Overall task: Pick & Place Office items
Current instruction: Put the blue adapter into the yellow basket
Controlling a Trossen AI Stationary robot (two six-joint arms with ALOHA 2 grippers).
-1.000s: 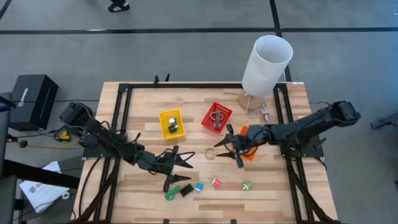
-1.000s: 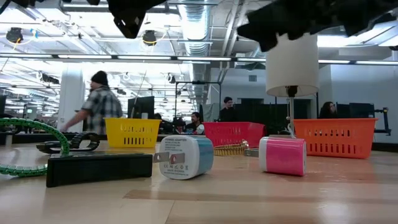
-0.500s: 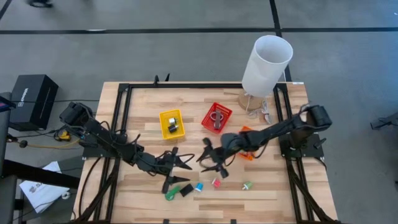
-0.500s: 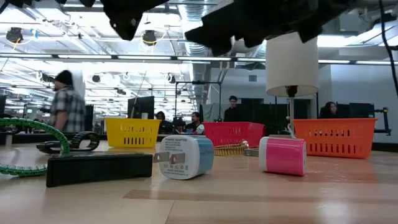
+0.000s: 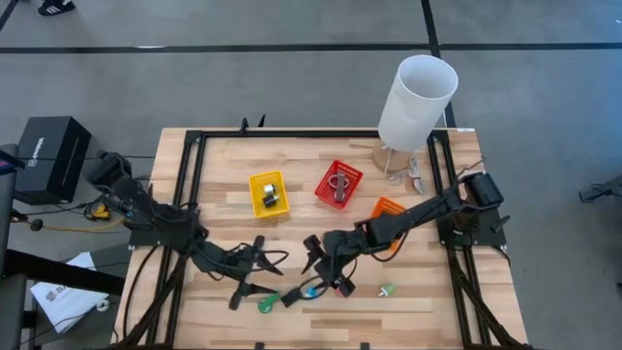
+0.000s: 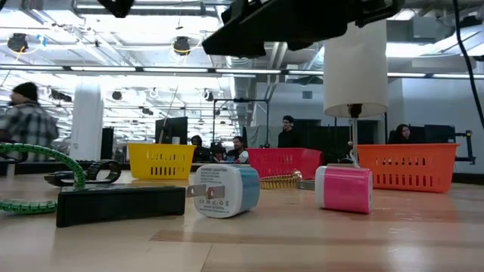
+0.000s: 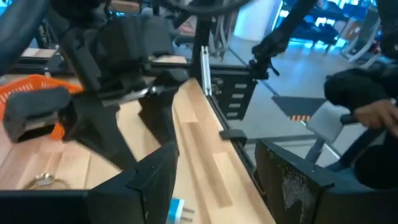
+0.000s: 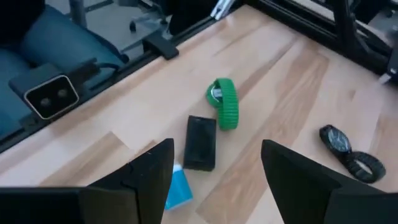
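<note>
Right gripper (image 5: 326, 264): reaches across the front-middle of the table (image 5: 408, 301), fingers spread wide and empty, hovering over the cluster of small items

Left gripper (image 5: 255, 275): raised over the front-left boards, fingers apart, nothing between them

Green band (image 8: 225, 103): stands as an upright loop on the wood beside the black block (image 8: 200, 142) (nearly touching, in the right wrist view)

Blue-and-white plug (image 6: 224, 190): lies just by the black block; the low view shows its prongs pointing at the block

Pink block (image 6: 343, 189): stands on the table, right of the plug in the low view

Black watch (image 8: 346, 151): on the boards, well apart from the green band

Yellow bin (image 5: 268, 192): mid-table, small items inside

Red bin (image 5: 339, 183): beside the yellow one, holds metal rings

Orange bin (image 5: 388, 210): partly under the right arm

White cylinder (image 5: 417, 101): stands at the back right
</note>
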